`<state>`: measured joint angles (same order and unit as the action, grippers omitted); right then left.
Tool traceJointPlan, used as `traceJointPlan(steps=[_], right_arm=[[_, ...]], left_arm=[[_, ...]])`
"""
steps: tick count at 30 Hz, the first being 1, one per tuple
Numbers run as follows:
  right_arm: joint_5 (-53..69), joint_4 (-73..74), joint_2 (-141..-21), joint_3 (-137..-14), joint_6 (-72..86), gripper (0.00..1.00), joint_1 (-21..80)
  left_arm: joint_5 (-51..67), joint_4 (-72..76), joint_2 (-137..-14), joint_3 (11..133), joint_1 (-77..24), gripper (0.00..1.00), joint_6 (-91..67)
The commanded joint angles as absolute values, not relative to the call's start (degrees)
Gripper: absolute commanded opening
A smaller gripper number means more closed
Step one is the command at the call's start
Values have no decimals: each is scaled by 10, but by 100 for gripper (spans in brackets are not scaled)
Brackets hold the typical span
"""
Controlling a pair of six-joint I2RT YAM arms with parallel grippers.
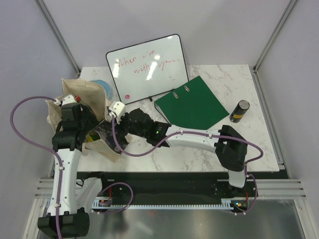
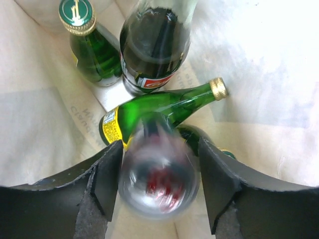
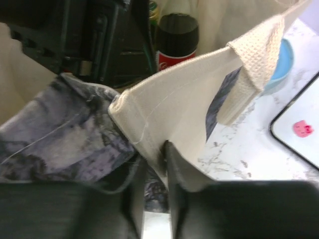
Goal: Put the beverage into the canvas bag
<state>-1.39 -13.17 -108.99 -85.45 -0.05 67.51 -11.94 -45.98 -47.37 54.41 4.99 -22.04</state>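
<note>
The beige canvas bag (image 1: 84, 92) stands at the table's left, its dark mottled print (image 3: 65, 144) folded outward. My left gripper (image 2: 159, 144) is down inside the bag, jaws apart. A blurred clear bottle with a red label (image 2: 159, 184) hangs between its fingers, seen from the base. Under it lie green glass bottles (image 2: 154, 107) and a cola bottle (image 2: 152, 45), which also shows in the right wrist view (image 3: 177, 42). My right gripper (image 3: 155, 154) is shut on the bag's rim (image 3: 149, 114), holding it open. A dark can (image 1: 241, 110) stands at the right.
A whiteboard (image 1: 147, 67) leans at the back. A green binder (image 1: 192, 103) lies right of centre. A blue round object (image 1: 102, 85) sits behind the bag and shows in the right wrist view (image 3: 284, 62). The left arm (image 3: 99, 40) fills the bag's mouth.
</note>
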Motion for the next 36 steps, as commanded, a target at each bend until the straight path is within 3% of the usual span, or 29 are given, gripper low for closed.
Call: traceJointPlan(steps=[1,7,25,30,31,33,34,36], right_arm=[[-21,-164,-1095,-877,-12,19,691],[-47,-175,-1087,-861,-14,0,699],[-108,-173,-1078,-838,18,1,698],[-115,-154,-1051,-830,45,19,699],[-121,-148,-1044,-827,50,30,699],[-136,-135,-1015,-817,73,39,699],[-148,-115,-1002,-812,80,51,699],[-163,-85,-959,-800,102,57,697]], left_arm=[[-113,-455,-461,570,45,70,-223],[-114,-454,-456,577,46,72,-221],[-119,-452,-499,706,45,74,-134],[-87,-453,-504,757,45,74,-111],[-74,-452,-506,765,47,74,-103],[-37,-455,-513,788,44,74,-103],[-27,-454,-515,794,44,74,-105],[-10,-452,-519,809,39,74,-109]])
